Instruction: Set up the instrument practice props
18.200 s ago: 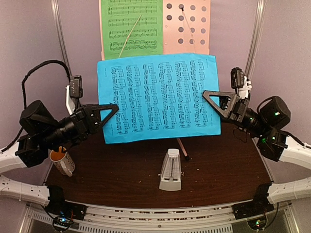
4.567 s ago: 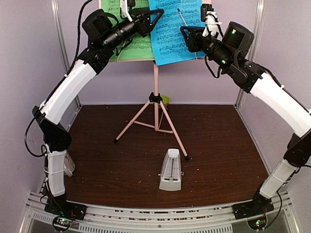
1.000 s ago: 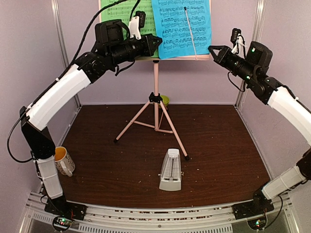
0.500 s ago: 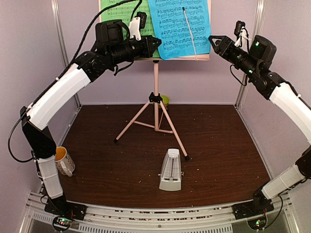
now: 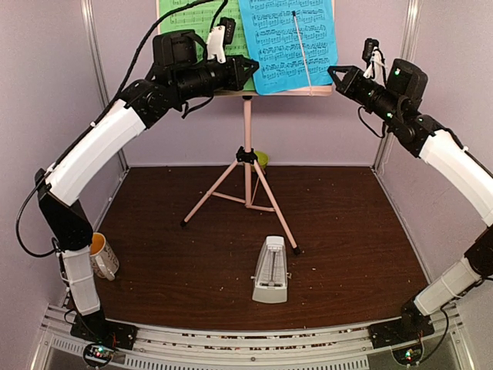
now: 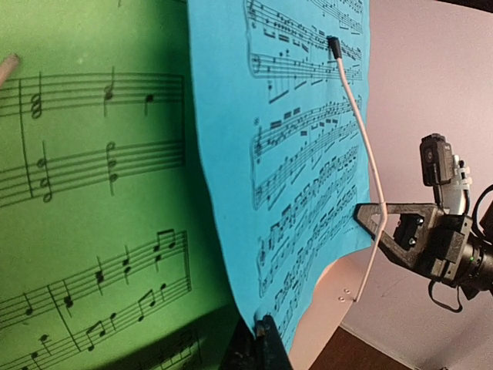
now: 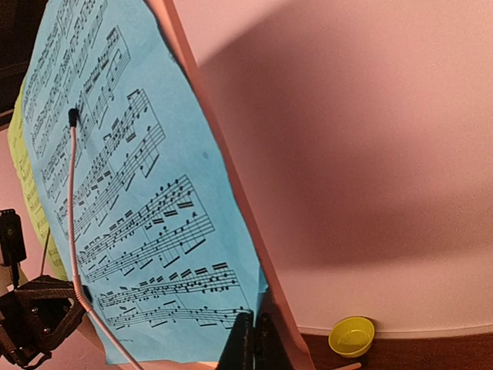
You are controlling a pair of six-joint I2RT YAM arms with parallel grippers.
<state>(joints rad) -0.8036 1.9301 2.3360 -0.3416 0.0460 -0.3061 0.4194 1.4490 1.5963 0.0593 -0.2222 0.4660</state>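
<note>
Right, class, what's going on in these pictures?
Two robot arms reach up to the pink music stand. The green sheet and blue sheet sit side by side on its desk. The left pincer, shut, is at the blue sheet's lower left corner. The right pincer, shut, is by the desk's right edge. The metronome stands untouched in front.

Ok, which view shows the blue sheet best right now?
Right wrist: the blue sheet fills much of the frame, print readable, the pink wire across it. Left wrist shows it obliquely beside the green sheet. Top external shows it small, its top cut off.
</note>
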